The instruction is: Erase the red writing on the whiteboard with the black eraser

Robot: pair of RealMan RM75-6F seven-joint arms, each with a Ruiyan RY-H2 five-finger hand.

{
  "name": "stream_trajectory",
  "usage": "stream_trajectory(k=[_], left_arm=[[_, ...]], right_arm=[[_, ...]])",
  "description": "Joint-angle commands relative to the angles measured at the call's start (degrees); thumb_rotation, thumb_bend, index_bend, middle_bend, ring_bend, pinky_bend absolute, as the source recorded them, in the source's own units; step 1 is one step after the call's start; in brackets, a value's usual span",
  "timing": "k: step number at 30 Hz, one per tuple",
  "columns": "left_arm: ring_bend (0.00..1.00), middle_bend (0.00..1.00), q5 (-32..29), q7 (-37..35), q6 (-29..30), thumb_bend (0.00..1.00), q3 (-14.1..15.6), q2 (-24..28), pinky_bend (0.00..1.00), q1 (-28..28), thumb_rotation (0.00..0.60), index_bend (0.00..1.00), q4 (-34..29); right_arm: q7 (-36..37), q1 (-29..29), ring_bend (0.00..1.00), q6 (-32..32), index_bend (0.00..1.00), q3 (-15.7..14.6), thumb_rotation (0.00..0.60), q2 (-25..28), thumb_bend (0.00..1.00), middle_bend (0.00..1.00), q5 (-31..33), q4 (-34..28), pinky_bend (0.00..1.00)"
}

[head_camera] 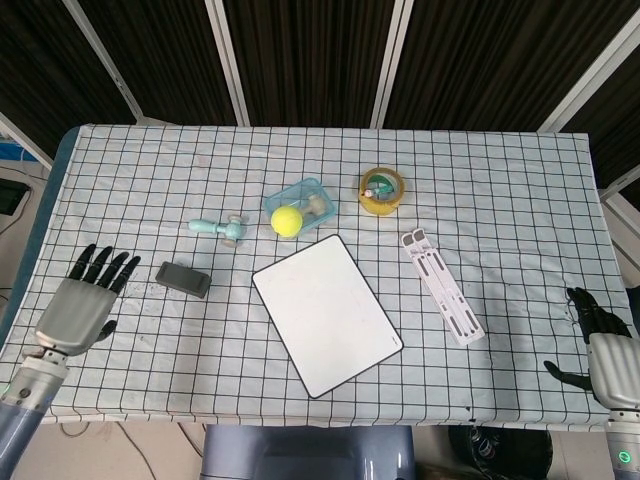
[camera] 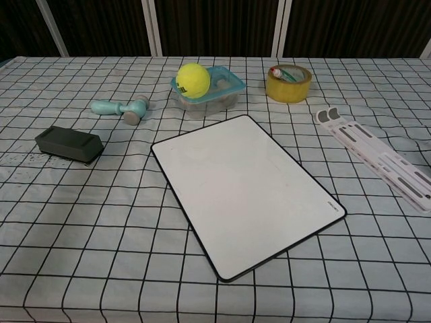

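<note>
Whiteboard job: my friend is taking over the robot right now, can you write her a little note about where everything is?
Left hand: open, fingers spread, holding nothing, at the table's left edge, apart from the eraser.
Right hand: holding nothing, fingers apart, off the table's right corner.
Black eraser: lying flat on the cloth, left of the whiteboard, released.
Done: the board looks clean, no red writing visible in either view.
Left: probably nothing; check the board up close.

A lab-style test bench: a table (head_camera: pixel 500 200) under a checked cloth, backed by dark slatted panels (head_camera: pixel 300 50).
</note>
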Motion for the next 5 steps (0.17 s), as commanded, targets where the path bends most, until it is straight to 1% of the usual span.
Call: stream_trajectory(k=[1,5], left_arm=[[0.0,0.07,4.3,-4.33,3.05,0.14,1.91,1.69,0.0,3.58,0.6,0.0,0.83],[0.0,0.07,9.88,-10.38,6.07,0.14,2.95,2.69,0.0,6.65,0.6,0.0,3.2]], right_arm=[[0.09,0.0,0.2,-0.04,0.06,0.01,0.6,0.02,0.07,0.1,0.06,-0.03,0.21],[0.14,0.02,0.2,-0.07,0.06,-0.01,0.6,0.06,0.07,0.1,-0.01,-0.04,0.21]])
